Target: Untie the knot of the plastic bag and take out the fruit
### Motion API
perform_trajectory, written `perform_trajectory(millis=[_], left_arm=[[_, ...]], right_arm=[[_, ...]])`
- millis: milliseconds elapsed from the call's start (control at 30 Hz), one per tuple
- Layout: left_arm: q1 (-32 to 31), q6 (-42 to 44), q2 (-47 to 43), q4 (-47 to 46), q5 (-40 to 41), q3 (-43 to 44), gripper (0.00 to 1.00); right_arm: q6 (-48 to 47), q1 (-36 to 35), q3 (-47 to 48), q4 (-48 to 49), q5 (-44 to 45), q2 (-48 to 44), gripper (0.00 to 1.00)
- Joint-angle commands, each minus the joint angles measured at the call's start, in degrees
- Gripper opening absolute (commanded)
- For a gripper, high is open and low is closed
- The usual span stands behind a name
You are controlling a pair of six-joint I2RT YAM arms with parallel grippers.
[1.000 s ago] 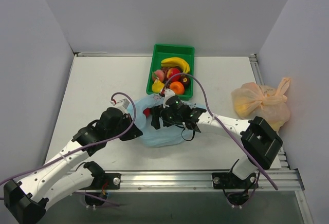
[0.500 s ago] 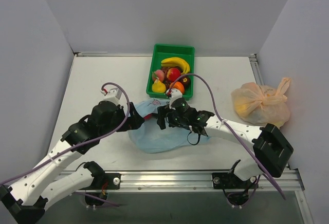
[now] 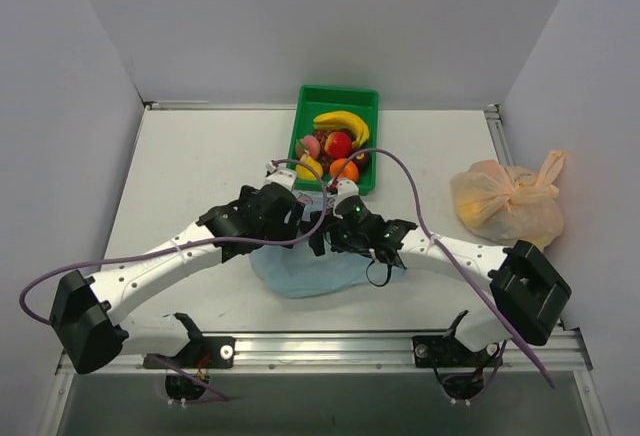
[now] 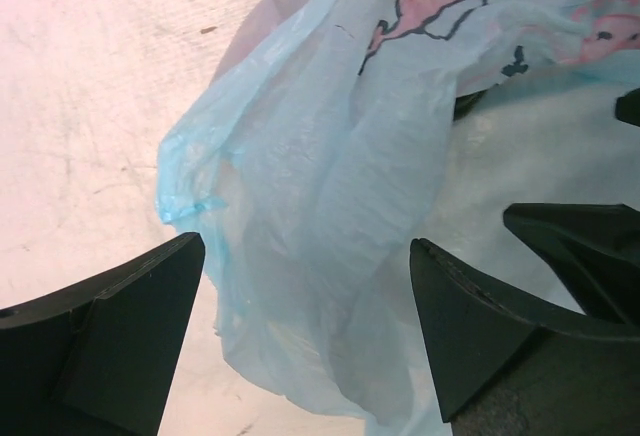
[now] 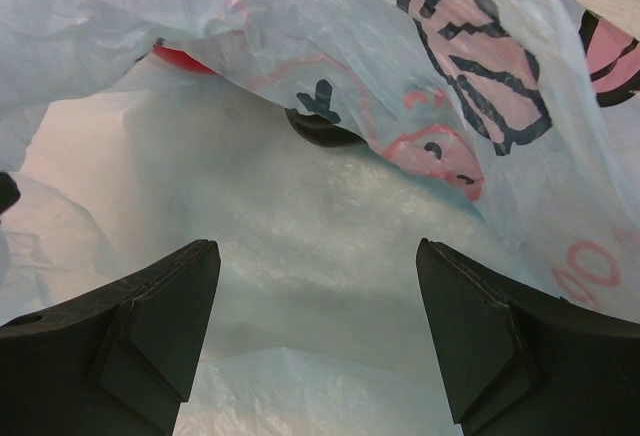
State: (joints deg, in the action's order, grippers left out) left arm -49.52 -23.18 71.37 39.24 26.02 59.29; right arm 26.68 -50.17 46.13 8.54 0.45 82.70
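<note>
The light blue plastic bag (image 3: 300, 274) lies crumpled near the table's front, its printed film filling both wrist views (image 4: 330, 156) (image 5: 330, 256). My left gripper (image 3: 298, 218) (image 4: 305, 326) is open at the bag's far edge, a loose fold lying between its fingers. My right gripper (image 3: 322, 236) (image 5: 318, 326) is open too, facing it over the bag with only plastic below. A red patch (image 5: 180, 56) shows under the film. The knot is out of view. The fruit lie in the green tray (image 3: 338, 91): a banana (image 3: 342, 122), a red apple (image 3: 338, 143) and an orange (image 3: 346, 168).
A knotted pale orange bag (image 3: 510, 201) sits at the right edge. A yellow pear (image 3: 308, 168) and other toy fruit share the tray just behind both grippers. Grey walls enclose the table on three sides.
My left gripper has opened and let go of the bag, and its arm has swung right and forward to the bag's far edge. The right gripper has shifted slightly right.
</note>
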Motion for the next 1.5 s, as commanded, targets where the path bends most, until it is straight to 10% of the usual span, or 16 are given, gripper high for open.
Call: perform_trajectory(millis=[0, 367, 1467], left_arm=[[0.03, 3.75, 0.96, -3.29, 5.88, 0.66, 0.95], [-1.01, 0.6, -2.63, -2.69, -1.49, 3.72, 0.0], [-6.82, -13.91, -10.2, 0.31, -4.4, -7.7, 0.0]], right_arm=[[1.8, 0.43, -1.13, 2.45, 0.61, -1.57, 0.81], [3.82, 3.24, -1.83, 5.96, -1.94, 1.59, 0.82], [1.8, 4.29, 2.29, 8.08, -3.43, 9.67, 0.9]])
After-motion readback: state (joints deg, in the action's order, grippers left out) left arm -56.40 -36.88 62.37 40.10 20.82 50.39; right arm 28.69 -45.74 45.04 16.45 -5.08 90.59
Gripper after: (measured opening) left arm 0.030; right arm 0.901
